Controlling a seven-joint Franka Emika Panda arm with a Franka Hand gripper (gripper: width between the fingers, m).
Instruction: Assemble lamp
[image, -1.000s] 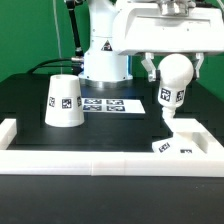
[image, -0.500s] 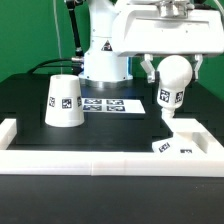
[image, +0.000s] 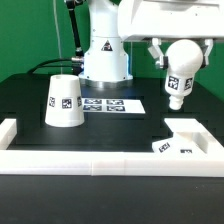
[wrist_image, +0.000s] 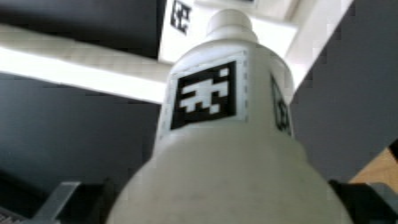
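My gripper (image: 180, 50) is shut on the round white bulb (image: 181, 66) and holds it in the air, stem down, up and a little to the exterior view's right of the flat angular base (image: 183, 137). The stem's tip hangs well clear of the base. The bulb fills the wrist view (wrist_image: 222, 130) with its square tag facing the camera; the dark fingers (wrist_image: 63, 203) show at either side of it. The cone-shaped shade (image: 64, 101) stands on the black table at the exterior view's left, away from the gripper.
The marker board (image: 112, 104) lies flat on the table between the shade and the base. A white rail (image: 100, 160) runs across the table with ends turned back towards the robot. The robot pedestal (image: 104, 55) stands behind the marker board.
The gripper has lifted the bulb up and slightly to the exterior view's right; its stem, which was down at the base, now hangs clear above it. Shade and base have not moved.
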